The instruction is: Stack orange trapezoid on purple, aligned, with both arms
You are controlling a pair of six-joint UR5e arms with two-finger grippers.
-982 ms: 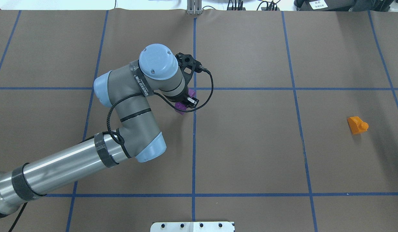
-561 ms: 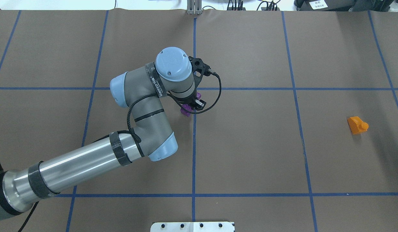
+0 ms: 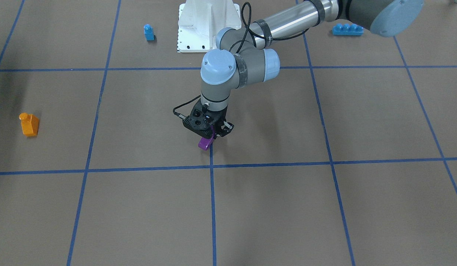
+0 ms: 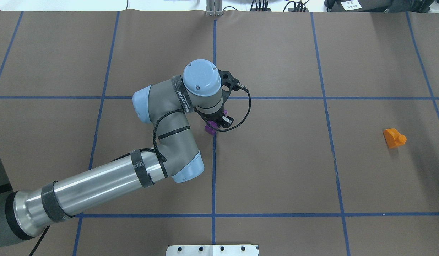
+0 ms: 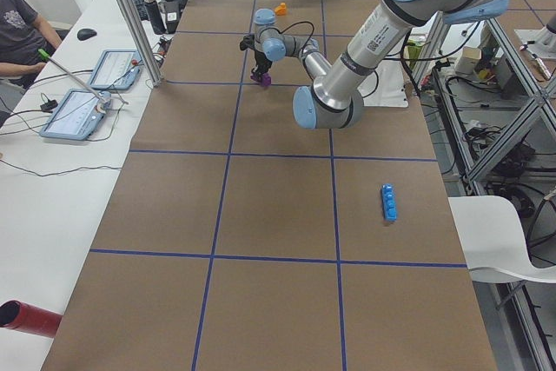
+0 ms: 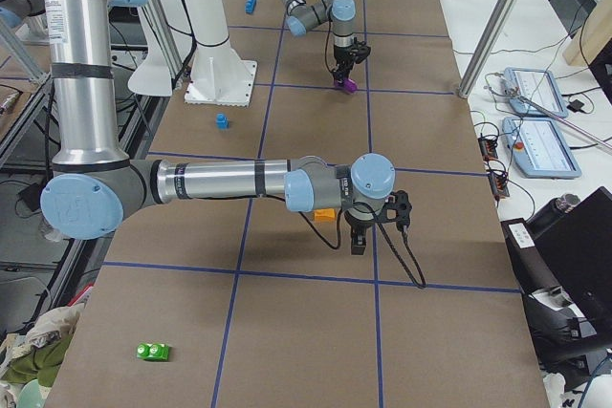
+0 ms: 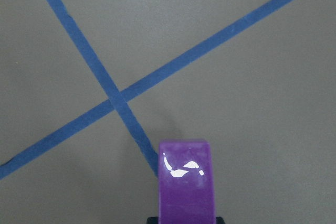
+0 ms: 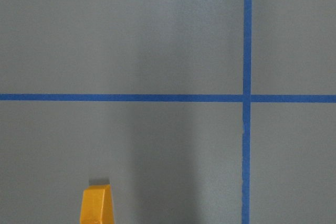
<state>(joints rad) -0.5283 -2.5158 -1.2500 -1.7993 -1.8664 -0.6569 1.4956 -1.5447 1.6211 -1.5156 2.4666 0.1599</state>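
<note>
Overhead exterior view: the left arm (image 4: 98,185) comes in from the left, and its left gripper (image 4: 218,121) is clamped on the purple block (image 4: 210,127). It holds the block low over the table (image 4: 276,170), beside the central crossing of blue tape lines (image 4: 213,177). Well apart to the right, the orange trapezoid (image 4: 393,138) rests on the table. Exterior right view shows the right gripper (image 6: 360,236) just beside it, but I cannot tell whether that gripper is open or closed.
</note>
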